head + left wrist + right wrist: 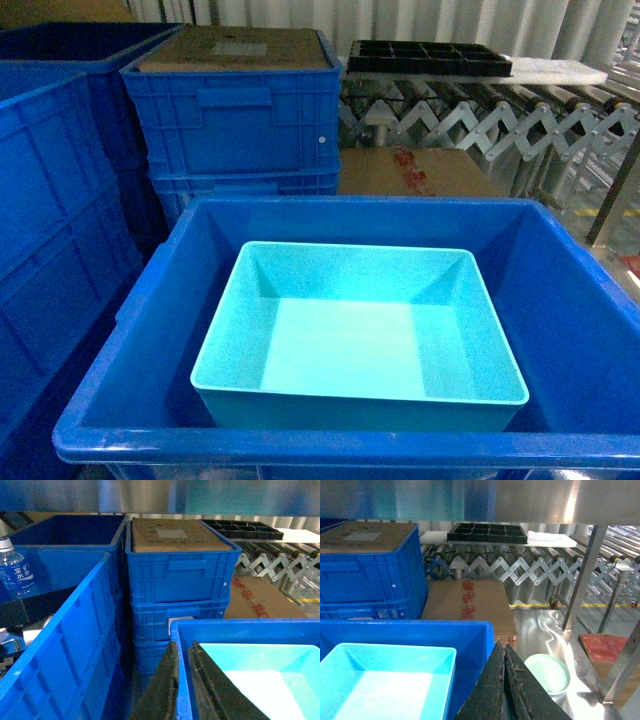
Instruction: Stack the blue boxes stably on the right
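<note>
Ribbed blue crates (235, 115) and a roller conveyor (480, 120) are filling the background. The turquoise tub (360, 340) is sitting nested inside the royal-blue tub (560, 300) (likely for stability). The left end effector (184, 690) is closing in front of the big tub's wall; the right end effector (504, 690) is pressing together beside its outer corner.

A shiny grey floor (545, 625) carried a flat cardboard box (467, 602) beside the stack of ribbed blue crates (370, 575), a pale green bowl (547, 672), and the legs of an expanding roller conveyor (520, 567) holding 1 black divided tray (487, 532).
</note>
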